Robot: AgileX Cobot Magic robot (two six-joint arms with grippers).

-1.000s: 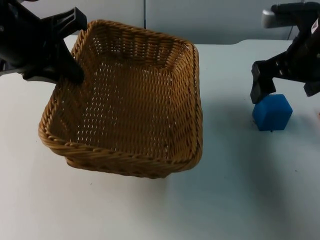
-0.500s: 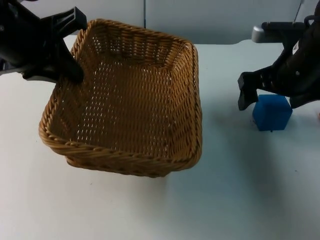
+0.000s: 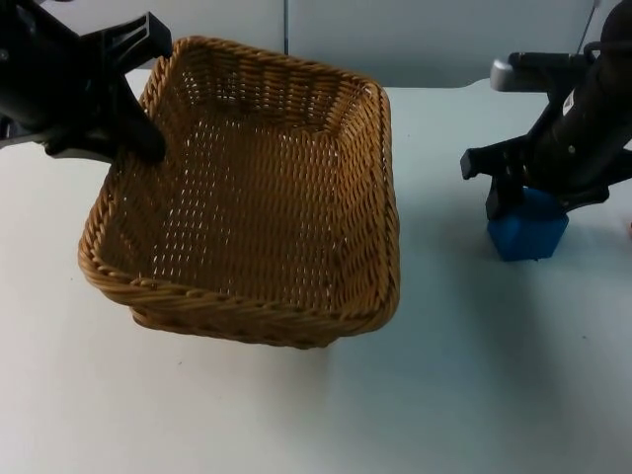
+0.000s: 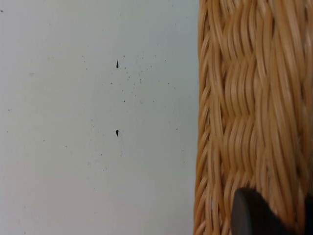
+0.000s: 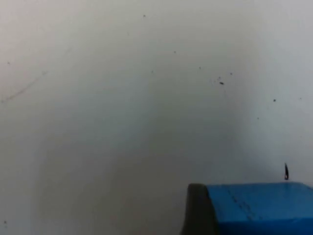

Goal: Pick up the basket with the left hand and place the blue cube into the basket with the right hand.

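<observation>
A tan wicker basket (image 3: 257,197) hangs tilted above the table's left half. My left gripper (image 3: 136,146) is shut on its rim at the far left corner, and in the left wrist view a black fingertip (image 4: 249,213) presses on the weave (image 4: 254,98). On the right, the blue cube (image 3: 528,237) rests on the table. My right gripper (image 3: 538,197) has come down over it with a finger on either side. In the right wrist view one fingertip (image 5: 195,210) lies flat against the cube (image 5: 259,208).
White table top (image 3: 444,375) stretches in front of the basket and between basket and cube. The grey partition wall (image 3: 434,39) closes the far edge.
My right gripper moved left and down over the cube and closed on it; the cube shifted slightly to the left. The basket and left arm stayed still.
</observation>
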